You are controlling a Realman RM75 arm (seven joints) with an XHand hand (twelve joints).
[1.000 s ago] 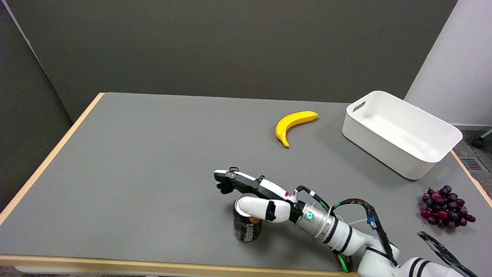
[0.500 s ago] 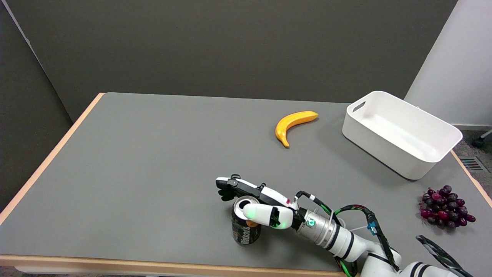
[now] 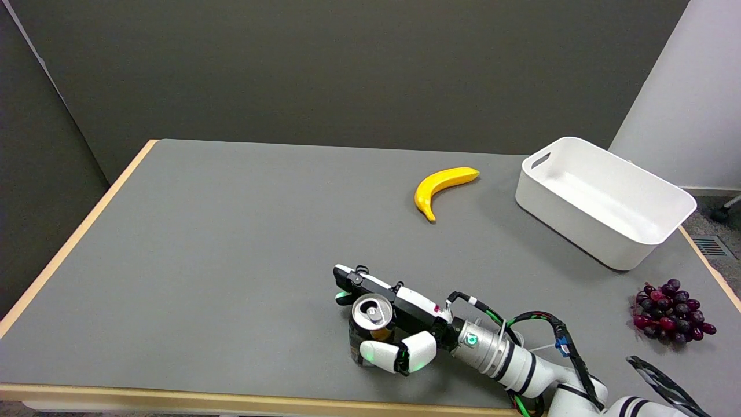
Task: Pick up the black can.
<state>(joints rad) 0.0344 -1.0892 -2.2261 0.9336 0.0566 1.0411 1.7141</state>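
Note:
The black can [image 3: 371, 313] stands upright near the table's front edge, its open silver top facing up. My right hand [image 3: 403, 302] reaches in from the lower right to grip it. The fingers [image 3: 351, 280] stretch past the can's far side. The thumb [image 3: 389, 354] is at its near side and hides most of the label. I cannot tell whether the can's base touches the grey table [image 3: 231, 243].
A yellow banana [image 3: 443, 182] lies at the back centre-right. A white bin [image 3: 613, 243] sits at the right, with a bunch of dark grapes [image 3: 671, 313] in front of it. The table's wooden front edge [image 3: 173, 398] runs just below the can.
The thumb, which lay over the can's top, has dropped to its near side, uncovering the top. The fingers are still open along the far side. The can has stayed in place.

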